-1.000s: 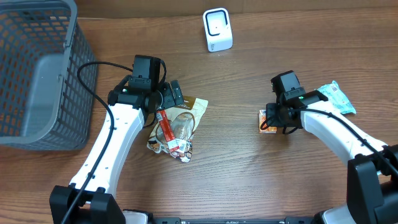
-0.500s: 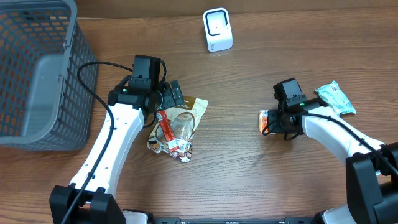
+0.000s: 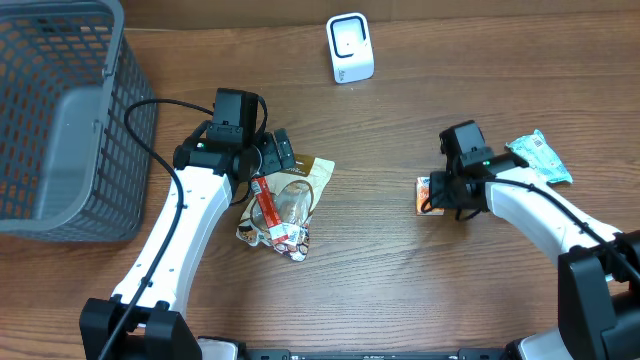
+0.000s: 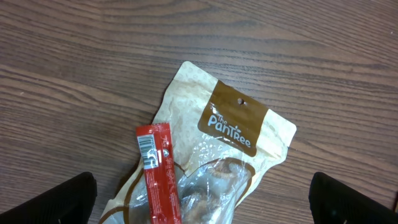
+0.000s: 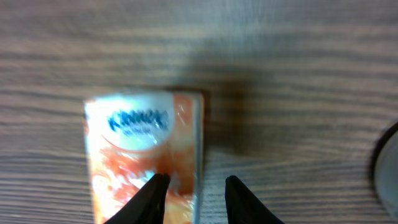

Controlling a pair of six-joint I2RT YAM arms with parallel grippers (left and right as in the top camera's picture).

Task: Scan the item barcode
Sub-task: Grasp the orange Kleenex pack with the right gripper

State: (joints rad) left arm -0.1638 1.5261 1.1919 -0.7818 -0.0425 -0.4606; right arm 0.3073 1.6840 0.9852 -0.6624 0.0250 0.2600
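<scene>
Right claw (image 5: 196, 190) narrowly parted, gripping nothing: one fingertip over the tissue pack (image 5: 140, 149), which lies flat on the table (image 5: 298, 93), the other over bare wood. Centre both jaws across the pack before closing. Scanner (image 3: 350, 47) well apart. Left claw (image 4: 205, 204) spread wide, empty.

Right pincer (image 5: 195, 186) slid back slightly toward the robot. Tissue pack (image 3: 428, 195) not moved
</scene>
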